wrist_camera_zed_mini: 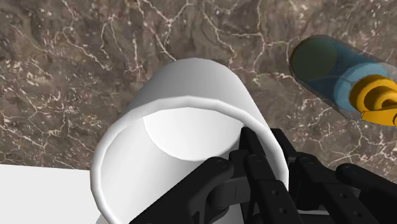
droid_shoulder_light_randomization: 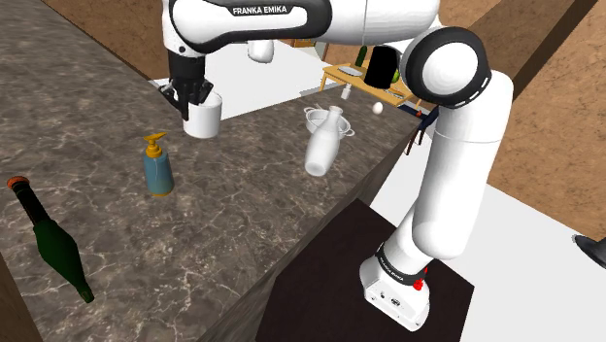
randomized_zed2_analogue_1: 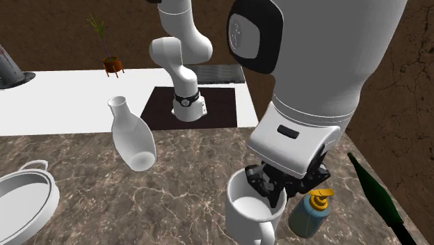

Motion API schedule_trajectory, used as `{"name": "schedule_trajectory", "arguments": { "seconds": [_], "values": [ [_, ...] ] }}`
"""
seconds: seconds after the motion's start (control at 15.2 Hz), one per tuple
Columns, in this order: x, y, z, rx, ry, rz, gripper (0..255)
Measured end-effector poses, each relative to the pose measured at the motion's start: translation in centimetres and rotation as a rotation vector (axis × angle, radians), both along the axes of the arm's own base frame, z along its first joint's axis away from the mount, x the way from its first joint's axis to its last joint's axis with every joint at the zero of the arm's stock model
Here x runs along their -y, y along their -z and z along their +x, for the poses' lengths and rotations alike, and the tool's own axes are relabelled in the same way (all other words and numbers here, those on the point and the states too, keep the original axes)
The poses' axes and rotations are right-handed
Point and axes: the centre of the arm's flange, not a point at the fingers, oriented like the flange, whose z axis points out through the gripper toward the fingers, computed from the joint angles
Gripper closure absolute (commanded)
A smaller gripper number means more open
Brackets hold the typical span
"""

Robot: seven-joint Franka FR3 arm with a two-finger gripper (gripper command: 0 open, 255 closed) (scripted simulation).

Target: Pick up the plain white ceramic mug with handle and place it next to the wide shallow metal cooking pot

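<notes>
A plain white mug (droid_shoulder_light_randomization: 202, 119) is at the far side of the dark marble counter (droid_shoulder_light_randomization: 223, 223), and my black gripper (droid_shoulder_light_randomization: 197, 100) is shut on its rim from above. In the wrist view one finger sits inside the mug (wrist_camera_zed_mini: 184, 127) and the other outside its wall, at my gripper (wrist_camera_zed_mini: 254, 149). The second exterior view has the mug (randomized_zed2_analogue_1: 247, 212) under my gripper (randomized_zed2_analogue_1: 268, 189). I cannot tell whether the mug touches the counter. The wide shallow metal pot (droid_shoulder_light_randomization: 318, 116) stands near the counter's end, behind a white vase; its rim (randomized_zed2_analogue_1: 21, 202) is well away from the mug.
A tall white vase (droid_shoulder_light_randomization: 325, 144) (randomized_zed2_analogue_1: 132, 139) stands between mug and pot. A blue soap dispenser with a yellow pump (droid_shoulder_light_randomization: 158, 167) (randomized_zed2_analogue_1: 311, 212) (wrist_camera_zed_mini: 343, 79) stands close beside the mug. A dark green bottle (droid_shoulder_light_randomization: 53, 243) (randomized_zed2_analogue_1: 379, 195) lies further along. The counter edge (droid_shoulder_light_randomization: 320, 233) drops off toward the stand.
</notes>
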Motion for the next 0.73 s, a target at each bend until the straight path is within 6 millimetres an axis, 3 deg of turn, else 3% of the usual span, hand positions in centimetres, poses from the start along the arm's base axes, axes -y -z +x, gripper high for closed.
{"name": "schedule_trajectory", "arguments": {
  "seconds": [0.4,0.73],
  "values": [
    [0.1,-3.2,0.1,0.000,0.000,0.000,255],
    [5.0,-3.6,-2.2,0.000,0.000,0.000,255]
  ]
}}
